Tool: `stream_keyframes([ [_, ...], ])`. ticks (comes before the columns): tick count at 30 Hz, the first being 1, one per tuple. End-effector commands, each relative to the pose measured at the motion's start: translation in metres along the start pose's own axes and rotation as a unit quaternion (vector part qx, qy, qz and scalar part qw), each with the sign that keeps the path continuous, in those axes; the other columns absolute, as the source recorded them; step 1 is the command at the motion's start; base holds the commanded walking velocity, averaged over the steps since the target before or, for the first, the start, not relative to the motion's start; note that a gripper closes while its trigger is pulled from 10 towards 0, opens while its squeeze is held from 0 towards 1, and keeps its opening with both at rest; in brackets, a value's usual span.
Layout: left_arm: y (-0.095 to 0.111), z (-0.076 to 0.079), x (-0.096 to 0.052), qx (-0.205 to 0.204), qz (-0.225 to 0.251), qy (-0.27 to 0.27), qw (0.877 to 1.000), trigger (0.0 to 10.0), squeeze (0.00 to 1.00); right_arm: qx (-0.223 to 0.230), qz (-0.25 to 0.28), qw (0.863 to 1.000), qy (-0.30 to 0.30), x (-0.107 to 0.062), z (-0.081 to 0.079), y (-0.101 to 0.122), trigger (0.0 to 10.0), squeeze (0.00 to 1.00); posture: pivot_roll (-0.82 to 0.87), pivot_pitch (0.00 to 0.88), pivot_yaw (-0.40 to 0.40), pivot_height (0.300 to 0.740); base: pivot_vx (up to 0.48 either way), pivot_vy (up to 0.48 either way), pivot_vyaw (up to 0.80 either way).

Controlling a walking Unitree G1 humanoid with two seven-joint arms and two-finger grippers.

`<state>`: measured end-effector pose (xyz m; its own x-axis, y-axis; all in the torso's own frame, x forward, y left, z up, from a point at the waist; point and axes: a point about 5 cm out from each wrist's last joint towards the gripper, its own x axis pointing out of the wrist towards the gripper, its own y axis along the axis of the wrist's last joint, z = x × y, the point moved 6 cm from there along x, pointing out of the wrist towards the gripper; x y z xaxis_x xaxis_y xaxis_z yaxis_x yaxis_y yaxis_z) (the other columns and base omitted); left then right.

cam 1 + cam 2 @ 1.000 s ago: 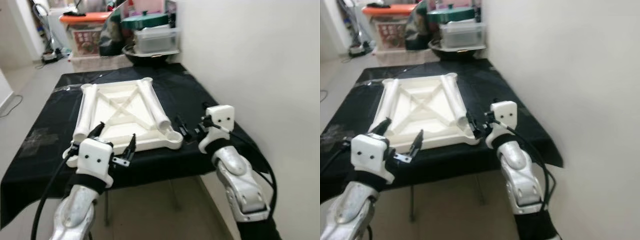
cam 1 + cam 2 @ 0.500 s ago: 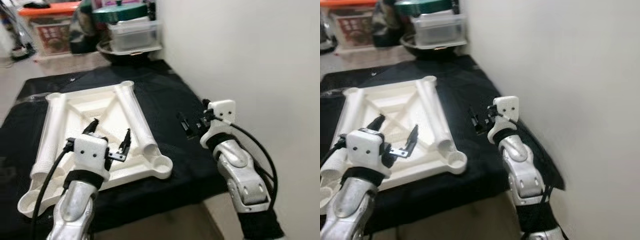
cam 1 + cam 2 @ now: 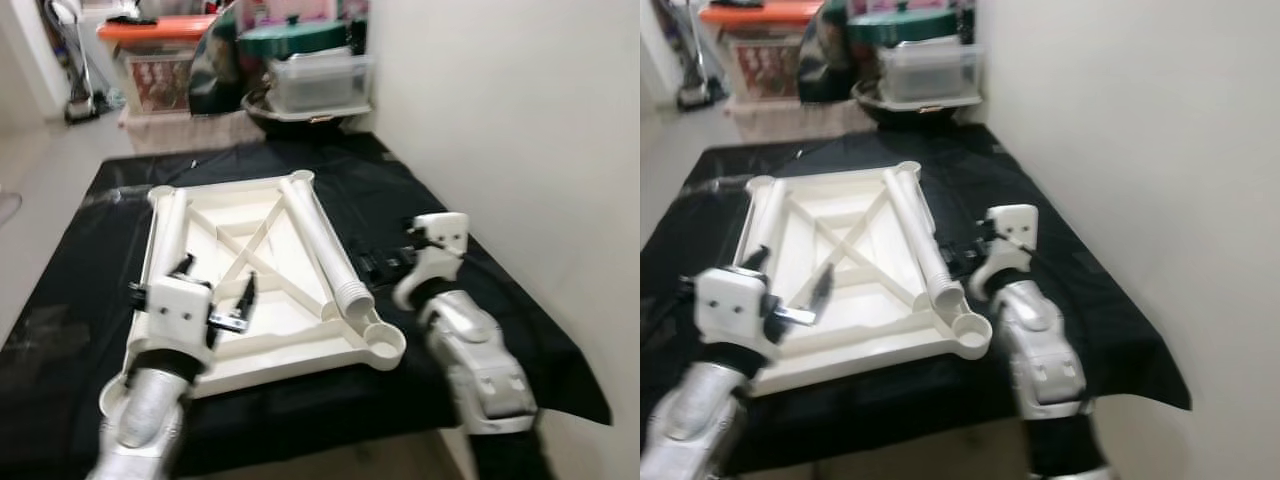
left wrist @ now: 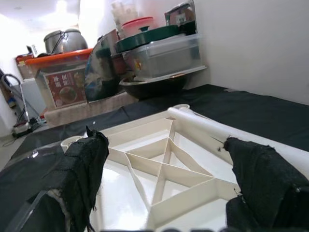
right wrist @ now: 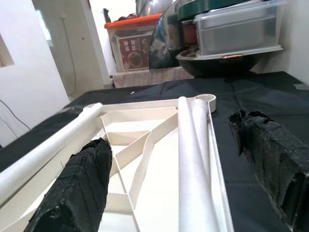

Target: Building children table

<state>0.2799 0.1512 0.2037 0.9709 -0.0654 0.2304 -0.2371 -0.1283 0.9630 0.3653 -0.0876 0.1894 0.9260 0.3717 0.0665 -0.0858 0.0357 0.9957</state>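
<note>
A: Where are the two eye views looking from?

B: From the head, facing forward and down over the black-draped surface (image 3: pixel 480 250). They are showing the same scene from slightly offset positions: the upturned white tabletop (image 3: pixel 250 285), both arms in the foreground, the wall on the right, and storage boxes (image 3: pixel 320 75) at the far end.

A: And the wrist views?

B: Each is sitting low and close, looking along its own black fingers (image 4: pixel 82 169) toward those same boxes (image 4: pixel 164 53). The left wrist view is gazing across the tabletop's cross ribs (image 4: pixel 164 169); the right wrist view is sighting along a white tube (image 5: pixel 193 159) lying there. Both are sharing that tabletop with the eye views.
</note>
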Motion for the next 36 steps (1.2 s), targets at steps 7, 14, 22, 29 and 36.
stream_keyframes([
  [7, -0.008, 0.002, -0.002, 0.003, -0.016, -0.001, 1.0, 10.0, 0.0, -0.009, -0.053, 0.998, -0.014, -0.002, 0.015, -0.02, 10.0, 0.0, 0.01, 0.0, -0.021, 0.74, 0.0, 0.0, 0.0],
  [14, -0.015, 0.001, -0.001, 0.009, -0.03, 0.001, 1.0, 10.0, 0.0, -0.002, -0.1, 0.995, -0.012, 0.002, 0.024, -0.042, 10.0, 0.0, 0.0, 0.0, -0.014, 0.74, 0.0, 0.0, 0.0],
  [22, -0.018, 0.0, -0.001, 0.01, -0.035, 0.005, 0.999, 10.0, 0.0, 0.004, -0.142, 0.99, 0.003, 0.013, 0.028, -0.068, 10.0, 0.0, 0.02, 0.0, -0.026, 0.74, 0.0, 0.0, 0.0],
  [29, -0.018, -0.001, -0.002, 0.009, -0.037, 0.013, 0.999, 10.0, 0.0, 0.032, -0.183, 0.983, -0.003, 0.019, 0.034, -0.093, 10.0, 0.0, 0.04, 0.0, -0.038, 0.74, 0.0, 0.0, 0.0],
  [36, -0.019, -0.003, -0.002, 0.012, -0.038, 0.015, 0.999, 10.0, 0.0, 0.048, -0.216, 0.975, -0.013, 0.015, 0.038, -0.111, 10.0, 0.0, 0.04, 0.0, -0.04, 0.74, 0.0, 0.0, 0.0],
])
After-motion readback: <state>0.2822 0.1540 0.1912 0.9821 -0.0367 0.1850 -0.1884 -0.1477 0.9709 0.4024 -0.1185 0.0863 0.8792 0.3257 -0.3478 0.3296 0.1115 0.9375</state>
